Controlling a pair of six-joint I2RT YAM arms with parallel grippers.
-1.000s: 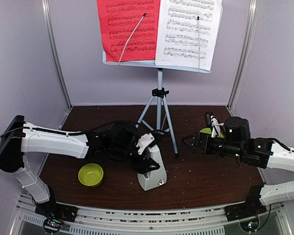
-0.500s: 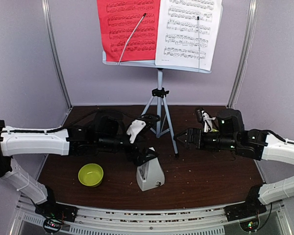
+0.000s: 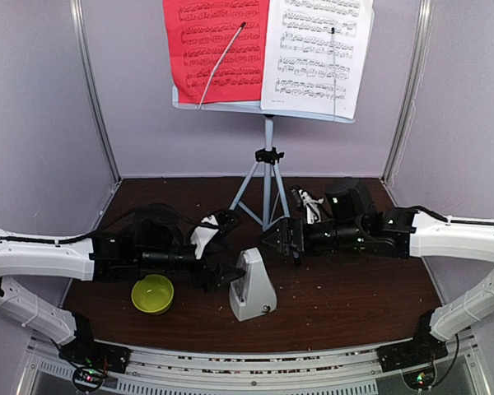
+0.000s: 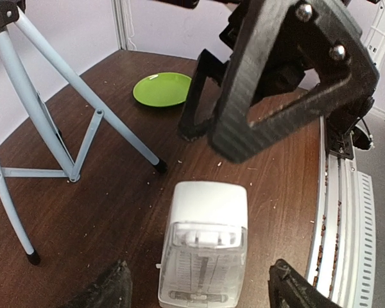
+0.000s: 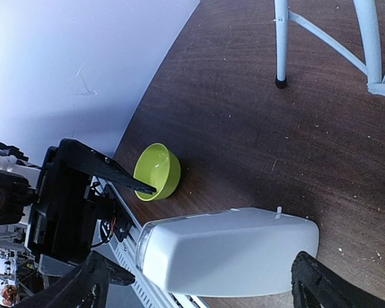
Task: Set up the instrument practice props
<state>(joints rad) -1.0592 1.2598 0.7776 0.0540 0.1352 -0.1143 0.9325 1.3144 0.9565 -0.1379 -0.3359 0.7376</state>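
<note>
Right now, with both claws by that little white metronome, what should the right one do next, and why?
Probably ease the right gripper closer to the metronome and close on it: its open fingers frame the metronome in its wrist view, and the left gripper is open, not holding it.

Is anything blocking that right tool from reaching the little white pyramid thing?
Nothing visible does. The right tool is open, and the metronome lies straight ahead between its fingers. The tripod leg of the music stand stands clear of that path.

Glossy white plastic metronome (image 4: 204, 247) (clear front) on matt dark wood table (image 4: 115, 205)
</note>
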